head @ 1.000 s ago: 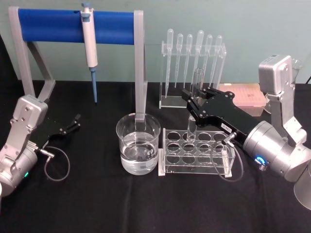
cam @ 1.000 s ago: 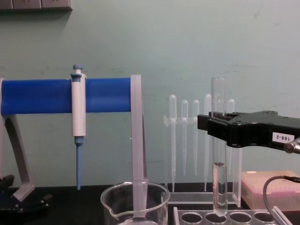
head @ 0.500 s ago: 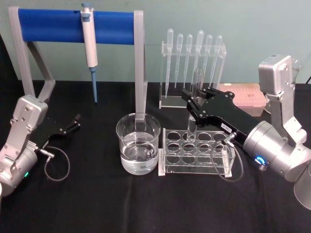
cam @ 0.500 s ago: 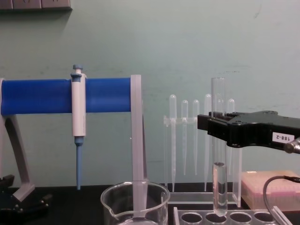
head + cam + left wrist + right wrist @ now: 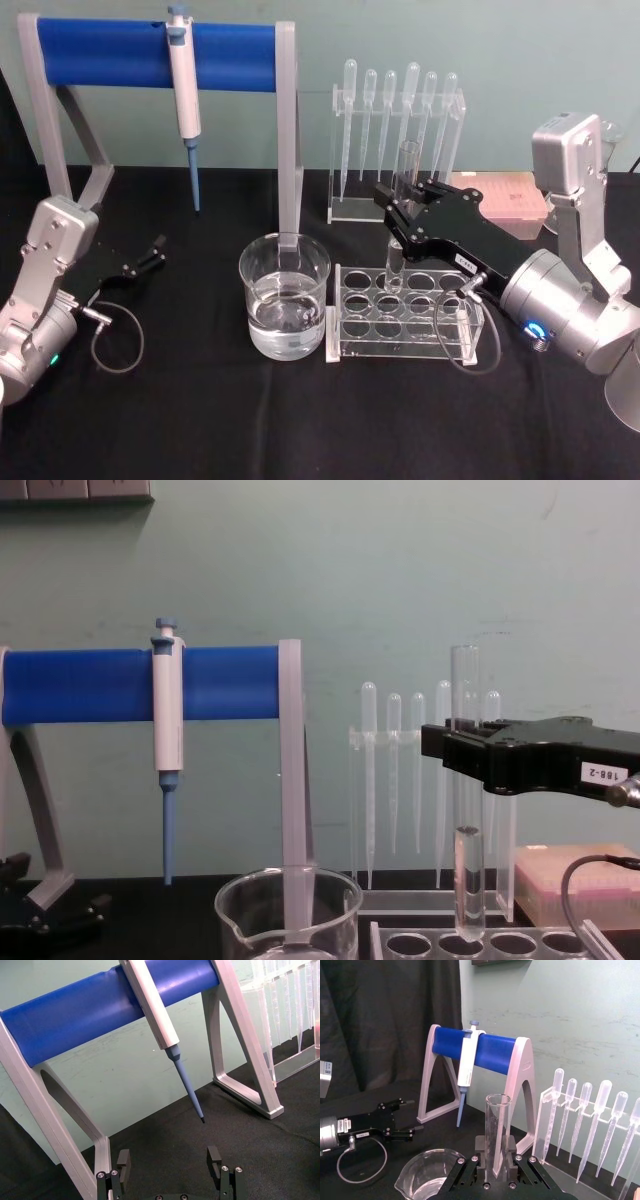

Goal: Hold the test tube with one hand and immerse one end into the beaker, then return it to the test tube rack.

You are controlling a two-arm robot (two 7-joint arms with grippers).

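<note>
"Glass tube first: where did you have it?"

"The test tube (image 5: 407, 168) stood upright in my right gripper (image 5: 398, 215), whose jaws were clamped on it about midway up. Its round end hung at a back-row hole of the clear rack (image 5: 400, 348). I could not tell whether it had entered the hole."

"And the beaker?"

"The beaker (image 5: 252, 300) sat on the black bench (image 5: 250, 420) just beside the rack, on its left. It was partly filled with clear liquid and stood apart from the tube."

"Your other arm?"

"My left gripper (image 5: 155, 250) sat low over the bench, well to the left, jaws apart and holding nothing. Behind stood a blue-barred stand (image 5: 110, 52) with a pipettor (image 5: 183, 85) hanging from it, and a holder of plastic pipettes (image 5: 400, 100)."
</note>
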